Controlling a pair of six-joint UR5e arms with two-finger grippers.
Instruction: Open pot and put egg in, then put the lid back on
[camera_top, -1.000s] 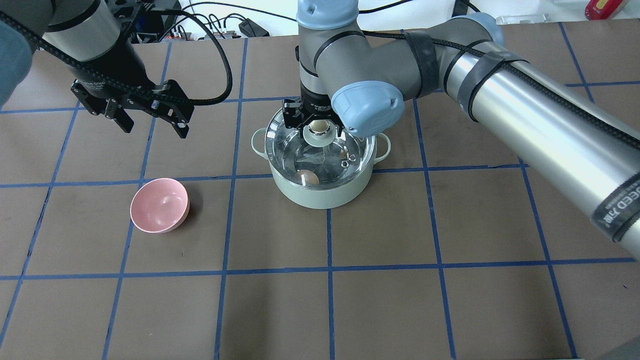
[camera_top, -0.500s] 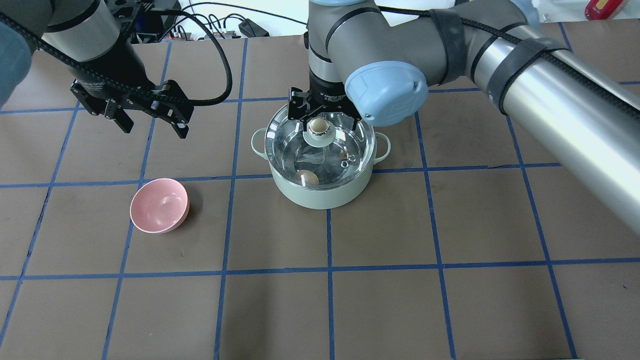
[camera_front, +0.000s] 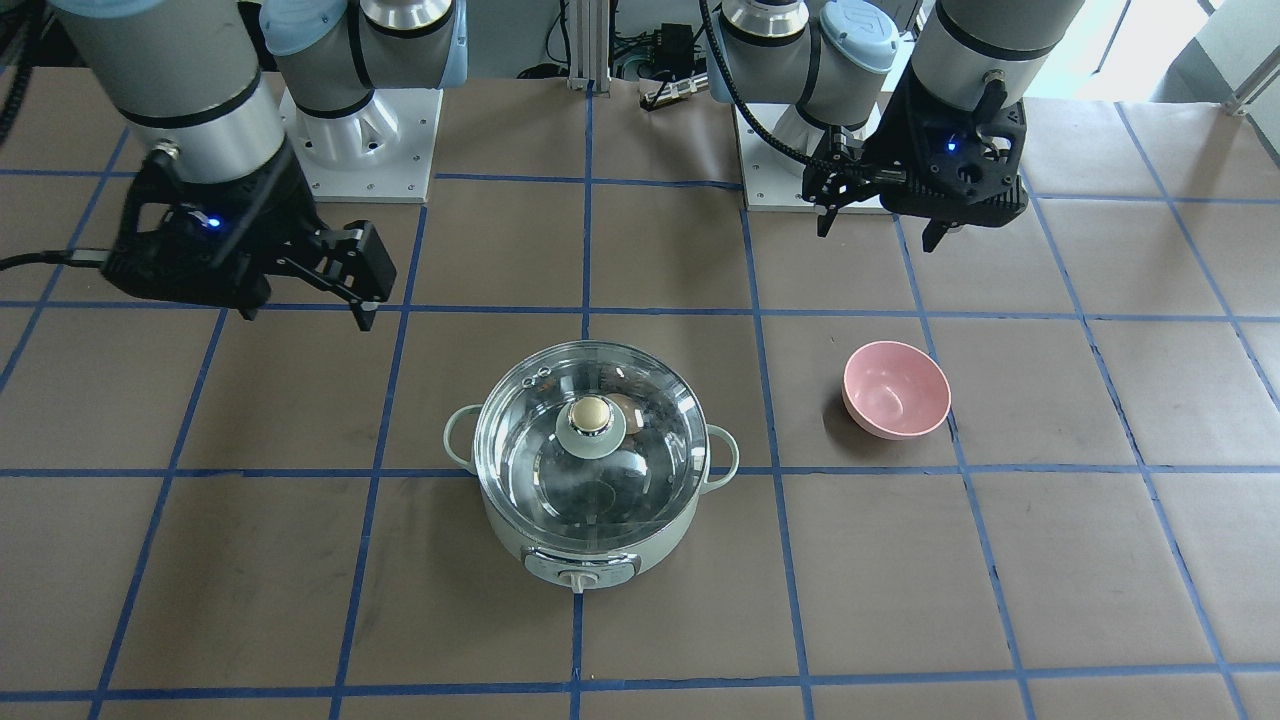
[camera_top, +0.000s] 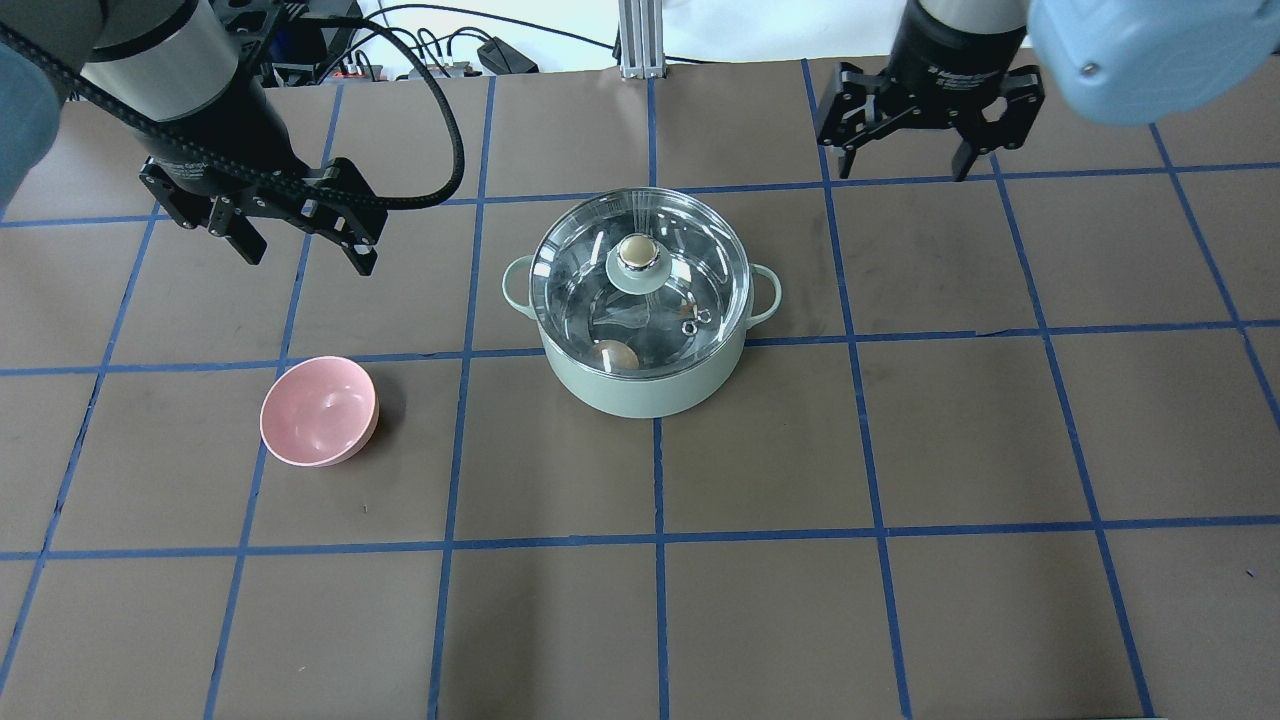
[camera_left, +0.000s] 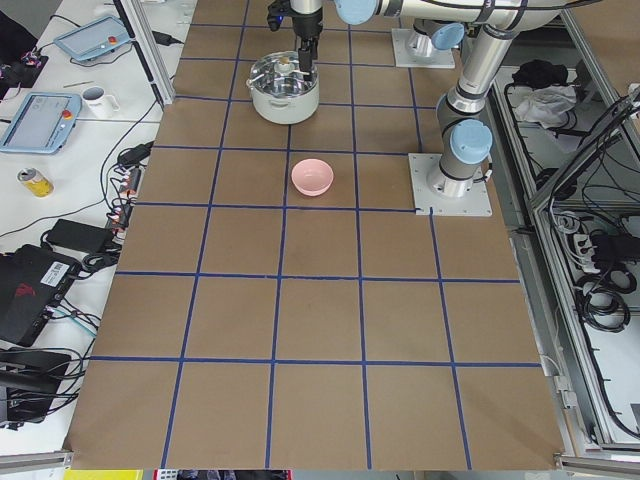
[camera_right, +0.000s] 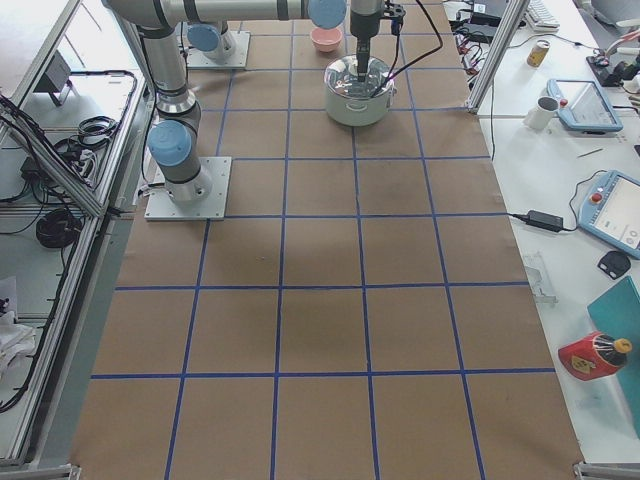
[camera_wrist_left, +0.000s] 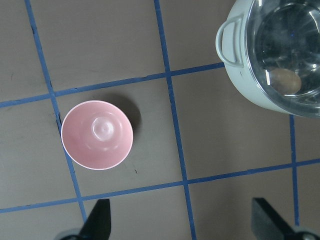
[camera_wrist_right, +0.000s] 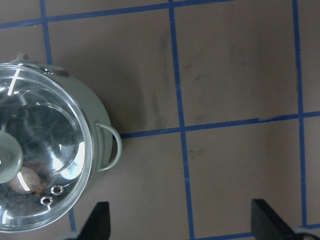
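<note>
**Lid seated on pot, egg inside, both hands hanging free**

Pot stands upright near the middle of the worktop, on a crossing of the blue tape lines. Pale mint body. One of its loop handles sticks out to the left and one to the right. Control dial is on the far side, facing away from the robot.

Lid, a clear glass dome, sits level on the pot's rim and covers the whole mouth. Its beige knob stands upright at the centre on a pale disc. Nothing touches it.

Egg, tan-brown, is visible through the glass. It lies on the steel floor of the pot, against the near wall and slightly left of centre.

Pink bowl rests upright on the worktop to the left of the pot and a little nearer the robot, well apart from it. It shows nothing inside.

Left hand is raised above the worktop on the left side, well apart from the pot. Its fingers are spread and nothing is between them. Its wrist camera looks straight down on the bowl.

Right hand is raised above the worktop on the right side, also well apart from the pot. Its fingers are spread wide and it holds nothing. Its wrist camera catches the pot's right half and one handle.
</note>
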